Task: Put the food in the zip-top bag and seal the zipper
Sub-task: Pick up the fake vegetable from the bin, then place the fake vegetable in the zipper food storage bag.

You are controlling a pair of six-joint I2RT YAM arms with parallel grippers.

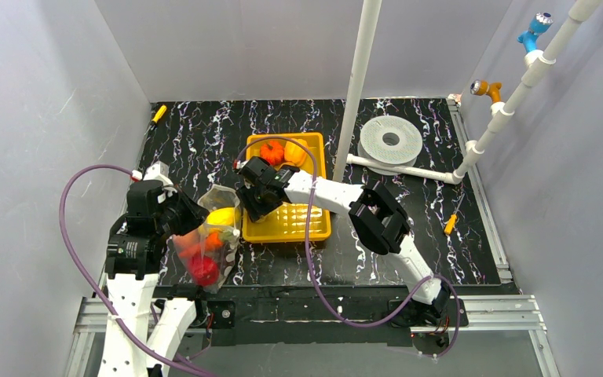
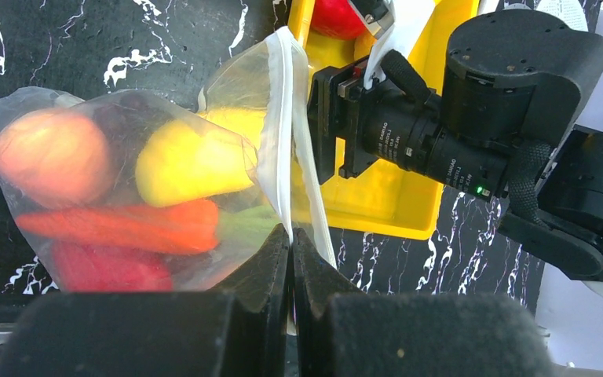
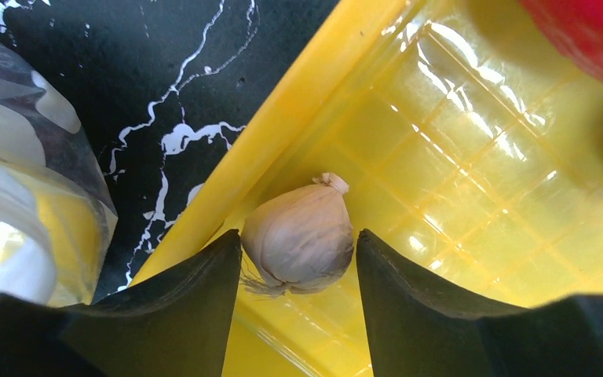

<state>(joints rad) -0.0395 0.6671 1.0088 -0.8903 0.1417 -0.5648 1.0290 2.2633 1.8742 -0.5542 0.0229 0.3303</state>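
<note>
Right wrist view puts the right tool (image 3: 297,263) low inside the yellow tray (image 3: 471,181). Its fingers are spread to either side of a pale garlic bulb (image 3: 302,232) lying by the tray's left wall. They sit close against both flanks, and I cannot tell whether they pinch it or only bracket it.

Off to the left, the left tool (image 2: 291,259) is pressed together on the mouth edge of the zip-top bag (image 2: 126,188), which lies on the dark marbled surface (image 2: 63,47) just beside the tray with its opening turned toward it. The zipper (image 2: 281,118) shows as a pale strip along the mouth. Its two sides gape apart, so nothing is sealed.

Inside the bag I can make out a round orange fruit (image 2: 51,157), a yellow one (image 2: 192,161), a long orange-red piece (image 2: 126,226) and something red (image 2: 106,269) beneath. From above, a red-orange piece (image 1: 272,151) and two yellow-orange ones (image 1: 295,154) lie at the far end of the tray.

By my reckoning the loading is about halfway. Four pieces are in, the garlic is in hand or nearly so, and three more wait. Pressing the zipper closed comes last of all.
</note>
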